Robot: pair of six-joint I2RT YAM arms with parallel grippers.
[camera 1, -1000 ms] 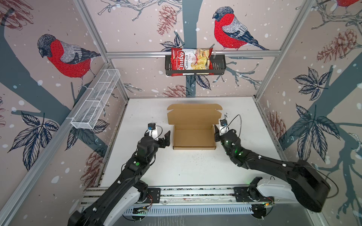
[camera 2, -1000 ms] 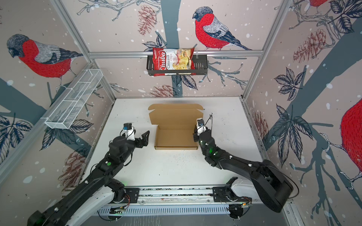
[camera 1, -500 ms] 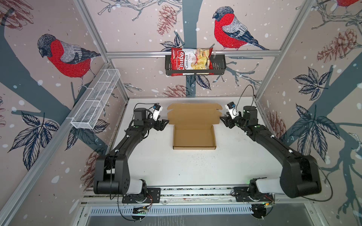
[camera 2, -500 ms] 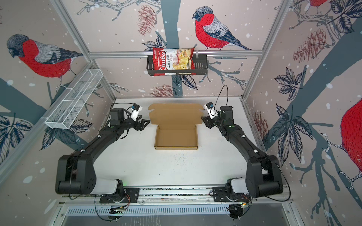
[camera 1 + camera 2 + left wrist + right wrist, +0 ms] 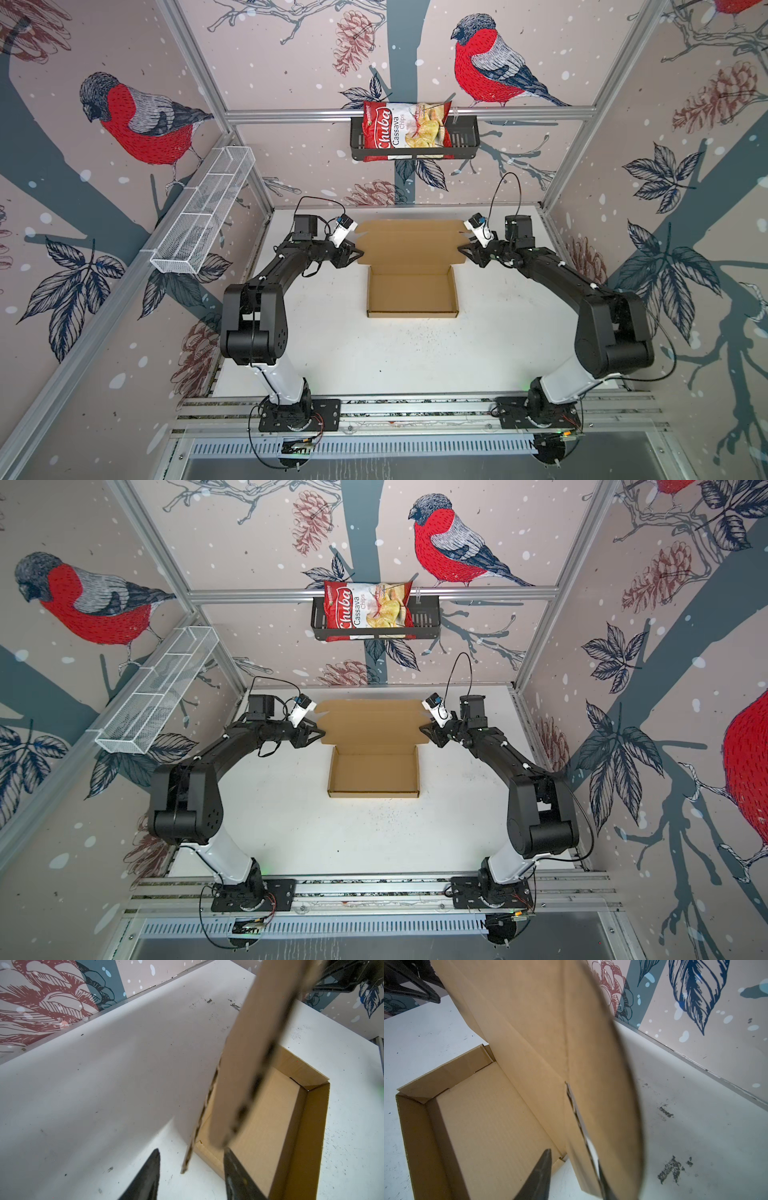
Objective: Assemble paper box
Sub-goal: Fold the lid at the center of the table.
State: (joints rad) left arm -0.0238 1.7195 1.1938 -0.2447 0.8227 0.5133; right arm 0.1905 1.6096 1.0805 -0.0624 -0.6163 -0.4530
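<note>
On the white surface (image 5: 415,365) the paper box (image 5: 412,291) is sitting centred toward the far edge. Its tray is folded up and its lid (image 5: 411,241) is standing open at the back, long axis running parallel to that edge. Above it, in a black wall basket (image 5: 467,137), a red bag (image 5: 395,131) is showing "Chuba Cassava Chips". The left hand (image 5: 353,254) and right hand (image 5: 464,251) are flanking the lid's two ends, each equally near its own side flap, with fingers apart and straddling the cardboard edge, apparently not clamping it.
</note>
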